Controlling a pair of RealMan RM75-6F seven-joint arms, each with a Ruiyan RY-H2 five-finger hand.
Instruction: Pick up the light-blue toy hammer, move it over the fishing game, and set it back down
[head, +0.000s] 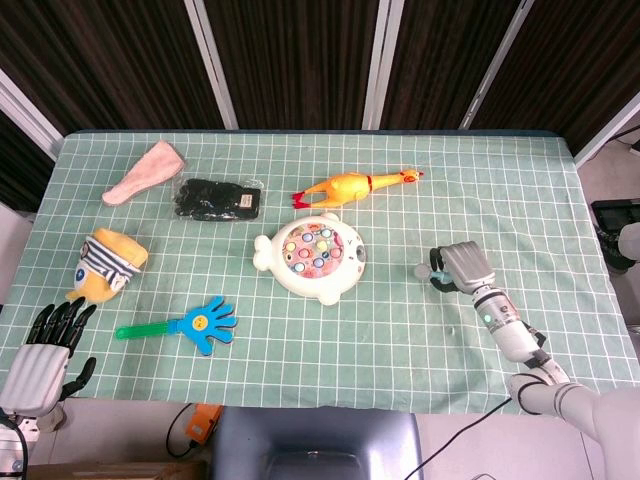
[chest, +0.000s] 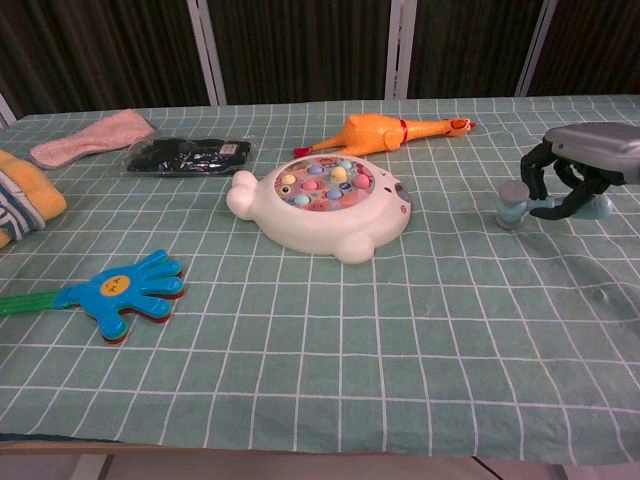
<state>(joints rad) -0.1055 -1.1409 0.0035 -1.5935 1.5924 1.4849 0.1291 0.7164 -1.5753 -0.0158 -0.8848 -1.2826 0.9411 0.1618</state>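
Light-blue toy hammer (chest: 513, 205), grey-capped head, under right robot hand (chest: 572, 172).

No legible text, labels, brands or numbers in either view. Blue hand clapper (chest: 125, 289) carries printed smiley face only, no lettering. Black packet (head: 217, 199) shows small pale label patch, too small to read. Fishing game (chest: 325, 205) shows coloured discs, no readable marks.

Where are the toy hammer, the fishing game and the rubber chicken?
toy hammer (chest: 512, 204), chest view, on its head.
fishing game (head: 312, 259), head view, on its round pond.
rubber chicken (head: 345, 187), head view, on its body.
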